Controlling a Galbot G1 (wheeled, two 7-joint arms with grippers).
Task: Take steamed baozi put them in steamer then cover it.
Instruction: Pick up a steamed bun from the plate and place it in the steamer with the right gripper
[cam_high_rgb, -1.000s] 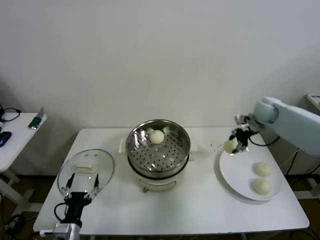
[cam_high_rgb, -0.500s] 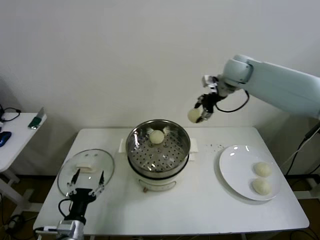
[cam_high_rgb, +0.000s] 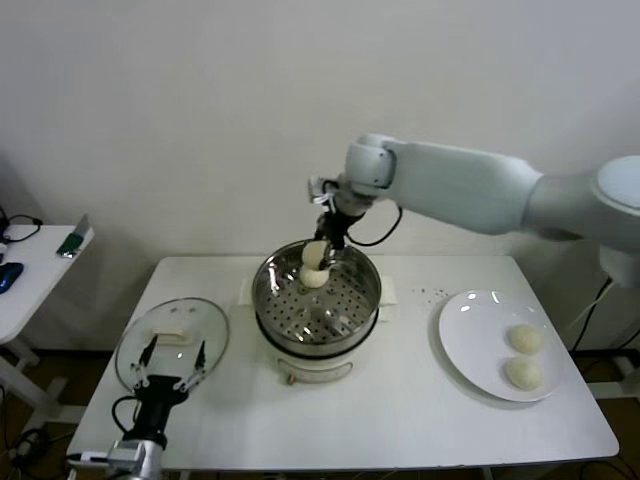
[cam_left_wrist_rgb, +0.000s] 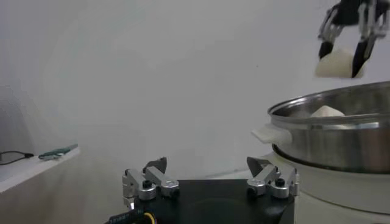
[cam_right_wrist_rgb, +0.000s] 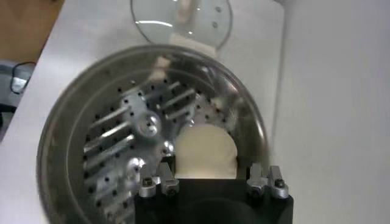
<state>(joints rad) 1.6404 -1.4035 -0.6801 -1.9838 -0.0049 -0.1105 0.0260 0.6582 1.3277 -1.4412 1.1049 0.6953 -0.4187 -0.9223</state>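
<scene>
Gripping a small round cream-white dough bun (cam_high_rgb: 314, 255) between its dark fingers (cam_left_wrist_rgb: 325, 46), the right gripper (cam_high_rgb: 322, 247) hangs just above the far rim of the round shiny stainless-steel steamer basket (cam_high_rgb: 276, 305), with the long pale arm reaching in from the robot's right. A second pale bun (cam_high_rgb: 314, 277) already lies on the perforated floor directly beneath it, toward the back wall; in the right wrist view one bun (cam_right_wrist_rgb: 205, 153) fills the space between the fingers, and I cannot tell there whether it is the held one or the one below. The basket sits on a cream-white pot base (cam_high_rgb: 318, 366) at the middle of the white tabletop (cam_high_rgb: 400, 420). To the robot's right, a flat white plate (cam_high_rgb: 468, 345) carries two more buns (cam_high_rgb: 525, 339) (cam_high_rgb: 522, 373), one beside the other. To the robot's left, the round clear glass lid (cam_high_rgb: 135, 345) with its white rectangular handle (cam_high_rgb: 171, 338) lies flat on the tabletop. The left gripper (cam_high_rgb: 168, 378) waits near the lid's front edge, fingers (cam_left_wrist_rgb: 152, 178) spread wide and holding nothing.
</scene>
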